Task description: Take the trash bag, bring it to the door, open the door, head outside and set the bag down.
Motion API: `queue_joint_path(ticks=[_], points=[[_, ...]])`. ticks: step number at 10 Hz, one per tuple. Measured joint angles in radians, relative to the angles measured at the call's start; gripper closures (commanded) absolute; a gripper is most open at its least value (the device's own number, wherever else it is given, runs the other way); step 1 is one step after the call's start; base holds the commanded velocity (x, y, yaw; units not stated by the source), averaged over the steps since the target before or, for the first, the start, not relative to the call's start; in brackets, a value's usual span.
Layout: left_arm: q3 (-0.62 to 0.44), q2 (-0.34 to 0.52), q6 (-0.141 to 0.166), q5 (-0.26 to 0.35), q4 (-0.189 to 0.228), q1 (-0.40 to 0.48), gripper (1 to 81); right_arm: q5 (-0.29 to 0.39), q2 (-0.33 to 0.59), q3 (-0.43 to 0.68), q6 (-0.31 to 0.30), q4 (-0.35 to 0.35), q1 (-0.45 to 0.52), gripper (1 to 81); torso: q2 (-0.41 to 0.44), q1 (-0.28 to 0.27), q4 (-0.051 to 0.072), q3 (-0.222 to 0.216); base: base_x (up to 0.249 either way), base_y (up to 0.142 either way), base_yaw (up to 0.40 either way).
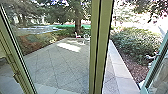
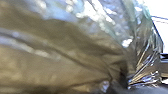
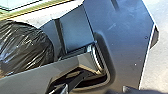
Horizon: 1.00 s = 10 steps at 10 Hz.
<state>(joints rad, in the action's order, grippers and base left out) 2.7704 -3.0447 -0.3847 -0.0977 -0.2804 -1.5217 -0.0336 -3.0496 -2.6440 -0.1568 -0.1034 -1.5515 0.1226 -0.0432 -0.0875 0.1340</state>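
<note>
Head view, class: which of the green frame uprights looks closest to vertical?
The middle upright; the left upright and right upright both slant much more.

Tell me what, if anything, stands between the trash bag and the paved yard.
A green upright post stands before the paved yard, with what looks like glass to its left. Right of the post, as far as the blue-green frame, nothing visible is in the way.

The right wrist is near the robot's own body. In its view, a grey jointed bar [image 3: 62, 65] goes at a slant to the round fitting [image 3: 98, 58] in the wide dark plate [image 3: 126, 40].
</note>
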Motion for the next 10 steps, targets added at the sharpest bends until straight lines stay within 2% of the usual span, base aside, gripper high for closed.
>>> queue_joint_path(ticks=[10], points=[[0.001, 0.000, 0.000, 0.000, 0.000, 0.008, 81.1, -0.001, -0.001, -0.007, 0.000, 0.000, 0.000, 1.0, 0.000, 0.000, 0.000, 0.000, 0.000, 0.000, -0.173]])
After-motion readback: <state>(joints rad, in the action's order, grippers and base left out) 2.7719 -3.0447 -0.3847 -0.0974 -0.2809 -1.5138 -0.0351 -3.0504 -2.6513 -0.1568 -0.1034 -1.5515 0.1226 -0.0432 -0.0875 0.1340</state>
